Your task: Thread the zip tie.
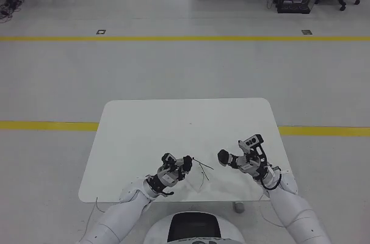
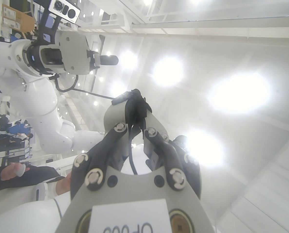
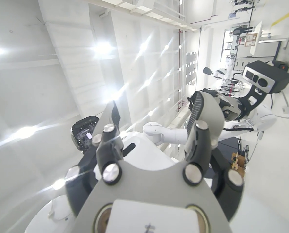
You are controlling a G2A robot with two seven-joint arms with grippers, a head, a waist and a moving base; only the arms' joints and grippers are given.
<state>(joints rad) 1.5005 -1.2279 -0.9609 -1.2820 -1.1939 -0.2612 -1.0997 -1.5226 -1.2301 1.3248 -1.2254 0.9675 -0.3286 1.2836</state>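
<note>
- The white worktop [image 1: 186,116] stands on a pale floor marked with yellow lines. Both arms come in over its near edge.
- The right hand [image 3: 156,112] is on the right side of the worktop's near part, and its wrist view looks up at the ceiling lights. Its two fingers [image 3: 199,109] are spread wide with nothing between them. From above, this hand [image 1: 224,157] points towards the other one, with a gap between the two.
- The left hand [image 2: 136,109] is just left of the middle of the near edge and is also turned upward. Its fingers [image 2: 125,124] are pressed together and pinch the zip tie. From above it sits at [image 1: 180,166].
- The zip tie [image 2: 119,100] is a thin black strap clamped at the left hand's fingertips. A short end juts out sideways past the tips, and a longer run drops back between the fingers towards the palm. From above, the zip tie [image 1: 203,164] shows as fine black lines reaching from the left hand towards the right hand without touching it.
</note>
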